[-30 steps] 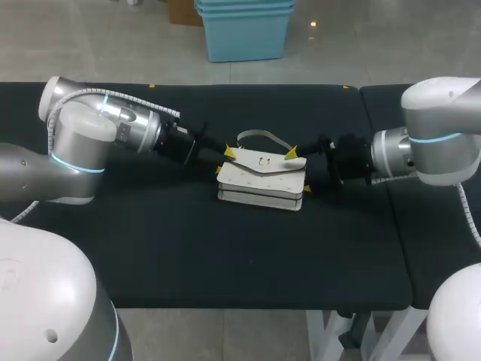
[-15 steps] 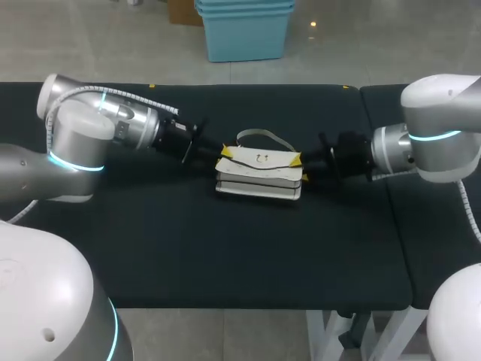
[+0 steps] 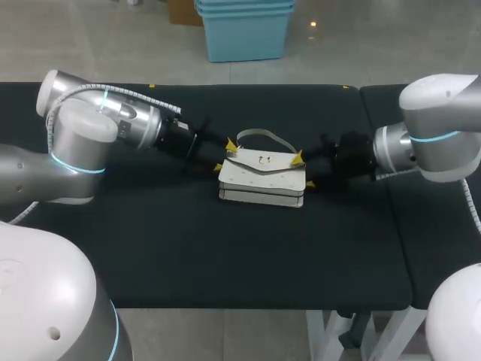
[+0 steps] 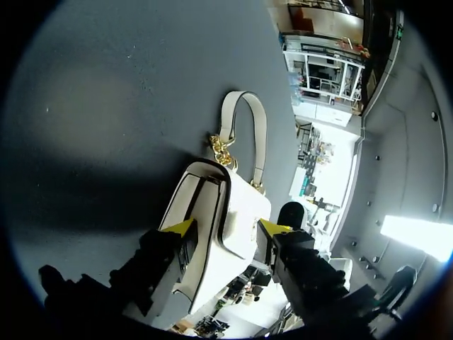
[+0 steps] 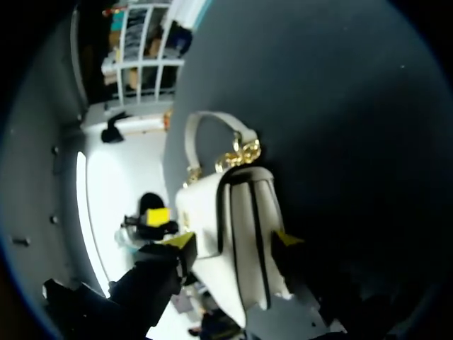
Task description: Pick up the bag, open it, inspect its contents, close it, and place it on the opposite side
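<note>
Bag [image 3: 263,177] lies on counter [image 3: 225,248]; my left claw [image 3: 224,155] is opening around its left end, my right claw [image 3: 304,171] is opening around its right end.

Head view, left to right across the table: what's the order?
left arm → left gripper → bag → right gripper → right arm
</note>
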### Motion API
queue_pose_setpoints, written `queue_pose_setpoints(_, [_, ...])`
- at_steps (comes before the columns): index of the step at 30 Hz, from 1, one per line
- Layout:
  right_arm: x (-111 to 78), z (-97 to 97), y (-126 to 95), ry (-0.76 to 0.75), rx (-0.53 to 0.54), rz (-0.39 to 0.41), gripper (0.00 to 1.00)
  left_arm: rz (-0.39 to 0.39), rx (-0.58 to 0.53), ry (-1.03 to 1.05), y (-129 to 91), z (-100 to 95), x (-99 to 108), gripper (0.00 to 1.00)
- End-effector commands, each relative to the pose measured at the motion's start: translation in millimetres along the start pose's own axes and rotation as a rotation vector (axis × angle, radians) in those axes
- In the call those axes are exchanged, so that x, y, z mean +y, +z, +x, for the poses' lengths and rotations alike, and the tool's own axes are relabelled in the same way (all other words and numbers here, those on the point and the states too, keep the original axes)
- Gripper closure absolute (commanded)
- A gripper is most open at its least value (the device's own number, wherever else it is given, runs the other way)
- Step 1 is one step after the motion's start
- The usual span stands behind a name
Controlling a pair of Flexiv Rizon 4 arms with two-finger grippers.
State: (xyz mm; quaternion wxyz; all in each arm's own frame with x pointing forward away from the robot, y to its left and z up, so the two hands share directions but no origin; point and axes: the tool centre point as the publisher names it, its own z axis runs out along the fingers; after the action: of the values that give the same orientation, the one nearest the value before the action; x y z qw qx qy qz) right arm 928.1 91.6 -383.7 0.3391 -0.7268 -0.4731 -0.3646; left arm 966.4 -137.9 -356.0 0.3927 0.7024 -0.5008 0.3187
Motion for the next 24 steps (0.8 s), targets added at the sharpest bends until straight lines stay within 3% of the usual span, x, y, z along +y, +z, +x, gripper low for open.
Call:
queue_pose_setpoints(1, [-4.3,2.4,-10,-0.005,-0.026,-0.015,0.00,0.024,0.001,0.007,-10,2.0,10,0.00])
queue_pose_setpoints(12, [-6.1,11.0,-32,-0.047,-0.071,-0.047,0.00,0.068,-0.040,0.042,-33,7.0,20,0.00])
queue_pose_setpoints(18, [-9.0,14.6,-40,-0.110,-0.156,-0.009,0.00,0.058,-0.103,0.061,-45,9.4,22,0.00])
queue_pose_setpoints(20, [-11.4,14.3,-40,-0.129,-0.185,0.016,0.13,0.056,-0.154,0.060,-50,9.2,21,0.00])
queue_pose_setpoints(22, [-13.7,13.3,-38,-0.147,-0.211,0.036,0.38,0.030,-0.202,0.089,-56,8.7,21,0.00])
queue_pose_setpoints(24, [-15.0,11.2,-37,-0.157,-0.227,0.064,0.53,0.020,-0.253,0.112,-61,7.7,21,0.00])
